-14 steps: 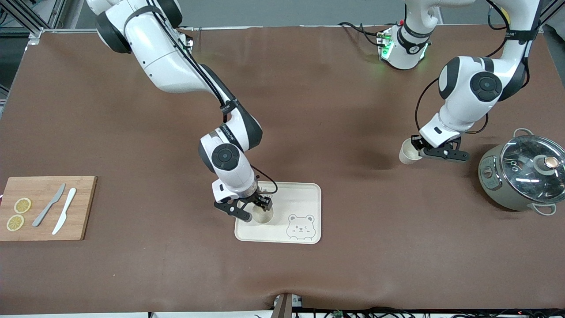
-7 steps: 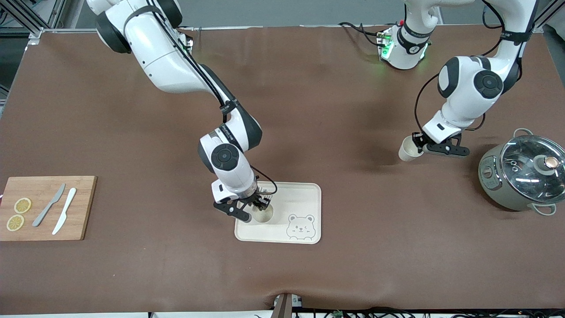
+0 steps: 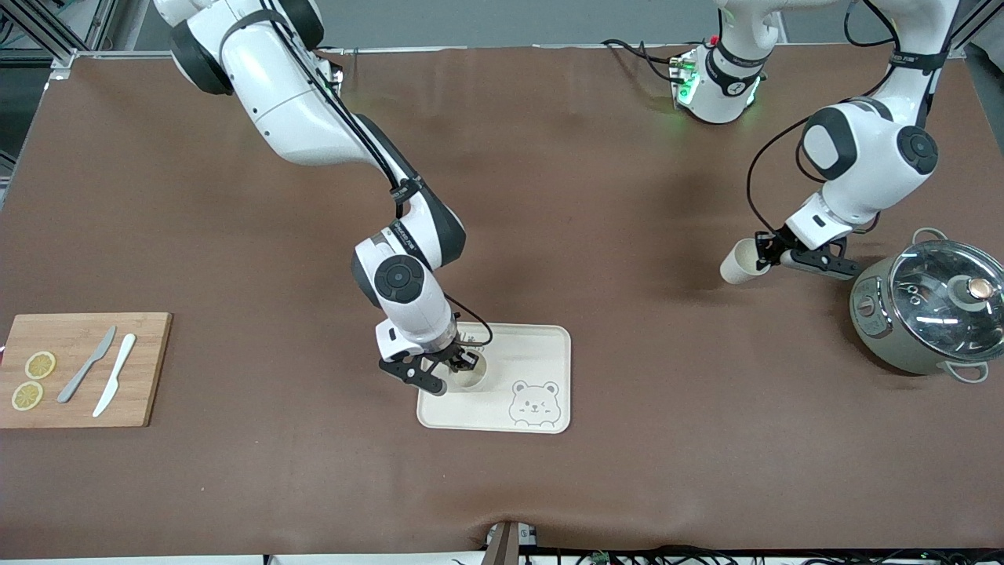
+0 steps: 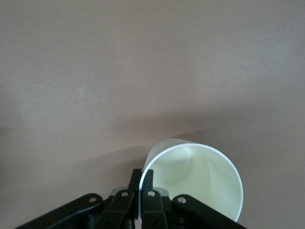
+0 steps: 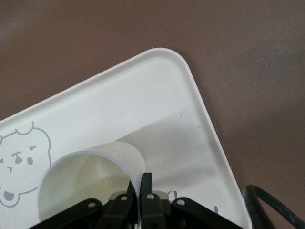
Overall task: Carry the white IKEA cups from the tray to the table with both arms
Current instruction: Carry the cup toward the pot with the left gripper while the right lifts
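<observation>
One white cup [image 3: 472, 378] stands on the cream bear tray [image 3: 541, 353], beside the bear drawing. My right gripper [image 3: 456, 369] is shut on its rim, one finger inside and one outside; in the right wrist view the cup [image 5: 90, 181] sits on the tray [image 5: 157, 95] with my right gripper [image 5: 142, 183] pinching its wall. My left gripper [image 3: 762, 253] is shut on the rim of the second white cup [image 3: 737, 265], held tilted over the brown table near the pot. In the left wrist view that cup [image 4: 200, 181] shows its open mouth with my left gripper [image 4: 141, 179] clamped on the rim.
A grey-green pot with a glass lid [image 3: 937, 308] stands at the left arm's end, close to my left gripper. A wooden cutting board [image 3: 86, 369] with two knives and lemon slices lies at the right arm's end.
My left arm has swung the tilted cup toward the pot and slightly farther from the front camera, its elbow rising. My right gripper has stayed on the cup on the tray, barely shifting.
</observation>
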You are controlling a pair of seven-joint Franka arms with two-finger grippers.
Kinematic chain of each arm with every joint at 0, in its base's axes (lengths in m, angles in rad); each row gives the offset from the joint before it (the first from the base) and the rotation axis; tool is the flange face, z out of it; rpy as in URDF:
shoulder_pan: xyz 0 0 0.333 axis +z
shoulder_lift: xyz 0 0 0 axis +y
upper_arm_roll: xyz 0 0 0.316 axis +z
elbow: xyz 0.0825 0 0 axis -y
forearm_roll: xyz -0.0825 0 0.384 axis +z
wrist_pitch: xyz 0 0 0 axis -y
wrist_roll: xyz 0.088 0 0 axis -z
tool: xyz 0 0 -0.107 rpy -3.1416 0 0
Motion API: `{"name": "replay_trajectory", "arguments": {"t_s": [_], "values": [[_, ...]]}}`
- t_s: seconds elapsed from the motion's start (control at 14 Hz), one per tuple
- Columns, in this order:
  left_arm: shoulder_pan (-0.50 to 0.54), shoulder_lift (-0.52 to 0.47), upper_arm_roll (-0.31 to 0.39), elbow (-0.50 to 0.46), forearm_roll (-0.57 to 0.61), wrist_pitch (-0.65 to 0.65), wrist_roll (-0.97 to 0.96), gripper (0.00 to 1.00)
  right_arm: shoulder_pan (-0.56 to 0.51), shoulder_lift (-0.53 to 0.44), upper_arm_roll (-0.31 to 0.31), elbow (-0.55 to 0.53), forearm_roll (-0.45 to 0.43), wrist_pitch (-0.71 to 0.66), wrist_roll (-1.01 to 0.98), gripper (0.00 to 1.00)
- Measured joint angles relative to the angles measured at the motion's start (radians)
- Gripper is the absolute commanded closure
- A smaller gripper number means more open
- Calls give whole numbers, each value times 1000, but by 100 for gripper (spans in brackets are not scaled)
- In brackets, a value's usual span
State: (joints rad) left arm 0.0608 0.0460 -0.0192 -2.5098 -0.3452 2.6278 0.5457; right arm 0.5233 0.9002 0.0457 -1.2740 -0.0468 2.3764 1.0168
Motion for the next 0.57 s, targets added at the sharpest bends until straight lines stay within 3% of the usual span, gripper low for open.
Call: {"name": "replay_trajectory", "arguments": {"t_s": [0.57], "values": [[79, 160, 0, 51, 0, 145, 134, 100, -3, 0, -4, 7, 0, -5, 0, 100]]}}
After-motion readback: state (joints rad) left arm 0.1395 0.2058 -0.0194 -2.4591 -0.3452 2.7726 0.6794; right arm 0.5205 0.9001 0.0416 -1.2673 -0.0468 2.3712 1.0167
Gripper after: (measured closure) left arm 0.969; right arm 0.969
